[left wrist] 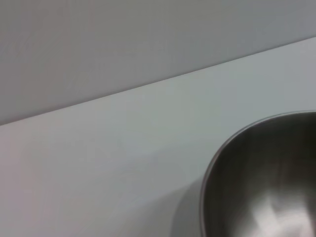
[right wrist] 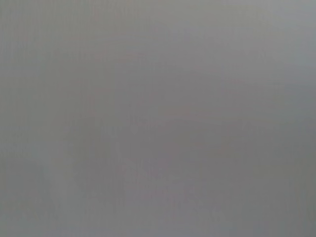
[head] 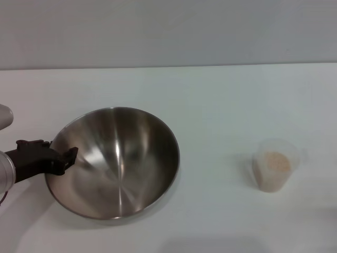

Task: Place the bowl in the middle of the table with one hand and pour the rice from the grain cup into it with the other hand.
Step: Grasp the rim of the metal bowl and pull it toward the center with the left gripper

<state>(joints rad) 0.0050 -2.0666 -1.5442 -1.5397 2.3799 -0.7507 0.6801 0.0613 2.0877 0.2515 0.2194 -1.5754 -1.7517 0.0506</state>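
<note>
Nothing stands between the bowl and the grain cup on your white surface; the two sit well apart, bowl left of centre, cup to the right. Your left end effector is closing on the bowl's left rim, black fingers reaching over the edge. Your head view alone shows the cup and the beige rice inside it; the left wrist view catches only a curved slice of the polished steel bowl and the surface against a grey wall. The right wrist view is plain grey, and the right end effector appears nowhere.
</note>
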